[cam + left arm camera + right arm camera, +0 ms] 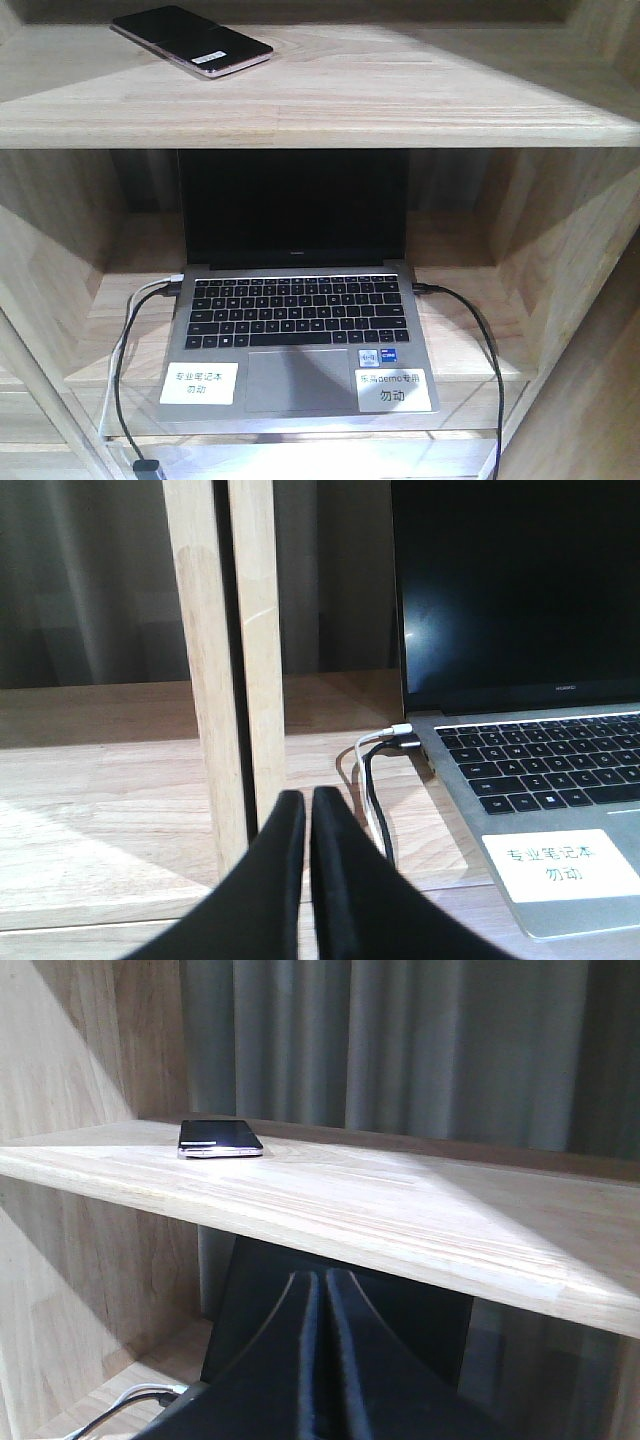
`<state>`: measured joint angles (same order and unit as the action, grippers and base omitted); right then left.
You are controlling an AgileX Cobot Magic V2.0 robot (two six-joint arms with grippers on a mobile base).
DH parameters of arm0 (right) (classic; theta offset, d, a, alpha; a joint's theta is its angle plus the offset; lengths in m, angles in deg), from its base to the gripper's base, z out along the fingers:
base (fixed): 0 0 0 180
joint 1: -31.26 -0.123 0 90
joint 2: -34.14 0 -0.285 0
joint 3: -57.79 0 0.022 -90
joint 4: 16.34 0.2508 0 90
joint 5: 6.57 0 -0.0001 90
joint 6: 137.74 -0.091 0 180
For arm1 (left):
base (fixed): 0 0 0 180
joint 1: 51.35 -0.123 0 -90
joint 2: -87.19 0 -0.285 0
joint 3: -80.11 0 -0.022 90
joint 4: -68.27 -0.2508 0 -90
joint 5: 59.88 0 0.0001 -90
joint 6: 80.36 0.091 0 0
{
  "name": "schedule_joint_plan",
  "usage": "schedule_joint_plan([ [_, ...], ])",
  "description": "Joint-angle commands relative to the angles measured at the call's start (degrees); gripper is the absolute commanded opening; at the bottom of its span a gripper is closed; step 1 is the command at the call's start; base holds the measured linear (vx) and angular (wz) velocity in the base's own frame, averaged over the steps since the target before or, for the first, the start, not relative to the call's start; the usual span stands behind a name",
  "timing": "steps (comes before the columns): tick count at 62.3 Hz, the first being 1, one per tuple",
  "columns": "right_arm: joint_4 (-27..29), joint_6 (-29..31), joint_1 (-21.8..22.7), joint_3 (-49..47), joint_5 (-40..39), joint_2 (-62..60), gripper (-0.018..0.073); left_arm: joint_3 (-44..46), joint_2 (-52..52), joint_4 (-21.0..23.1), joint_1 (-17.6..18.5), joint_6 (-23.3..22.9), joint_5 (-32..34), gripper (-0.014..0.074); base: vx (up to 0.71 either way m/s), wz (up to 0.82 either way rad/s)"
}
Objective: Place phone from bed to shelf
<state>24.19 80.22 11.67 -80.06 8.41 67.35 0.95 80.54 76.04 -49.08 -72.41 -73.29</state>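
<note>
One phone (pixel 191 41) and one laptop (pixel 298 300) occupy the shelf (pixel 400 100).

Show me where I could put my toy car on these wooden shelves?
The top board is bare from the phone across to its right end. On the lower board, a bare strip lies left of the post. The middle is crowded: the laptop fills it, with cables running down both sides. Both tools, left and right, are shut and empty.

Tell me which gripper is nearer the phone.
Probably the right. The right gripper sits shut below the board where the phone lies, left of centre. The left gripper sits shut at the lower compartment, beside the laptop; no phone in its view.
</note>
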Motion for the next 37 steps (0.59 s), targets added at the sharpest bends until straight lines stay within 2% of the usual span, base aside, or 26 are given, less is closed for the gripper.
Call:
schedule_joint_plan([
  [1, 1.0, 0.6, 0.2, -1.5, -3.1, 0.4, -0.0001, -0.1, 0.3, 0.5, 0.0, -0.2, 4.1, 0.0001, 0.00, 0.00],
  [14, 0.5, 0.3, 0.2, -1.5, -3.1, 0.4, -0.0001, -0.1, 0.3, 0.5, 0.0, -0.2, 4.1, 0.0001, 0.00, 0.00],
  [20, -2.0, -2.7, 0.2, -1.5, -3.3, 0.4, -0.0001, -0.1, 0.3, 0.5, 0.0, -0.2, 4.1, 0.0001, 0.00, 0.00],
  [23, -4.4, -6.1, 0.2, -1.5, -3.3, 0.4, -0.0001, -0.1, 0.3, 0.5, 0.0, -0.2, 4.1, 0.0001, 0.00, 0.00],
  [37, -23.3, -24.2, 0.2, -1.5, -0.9, 0.4, -0.0001, -0.1, 0.3, 0.5, 0.0, -0.2, 4.1, 0.0001, 0.00, 0.00],
])
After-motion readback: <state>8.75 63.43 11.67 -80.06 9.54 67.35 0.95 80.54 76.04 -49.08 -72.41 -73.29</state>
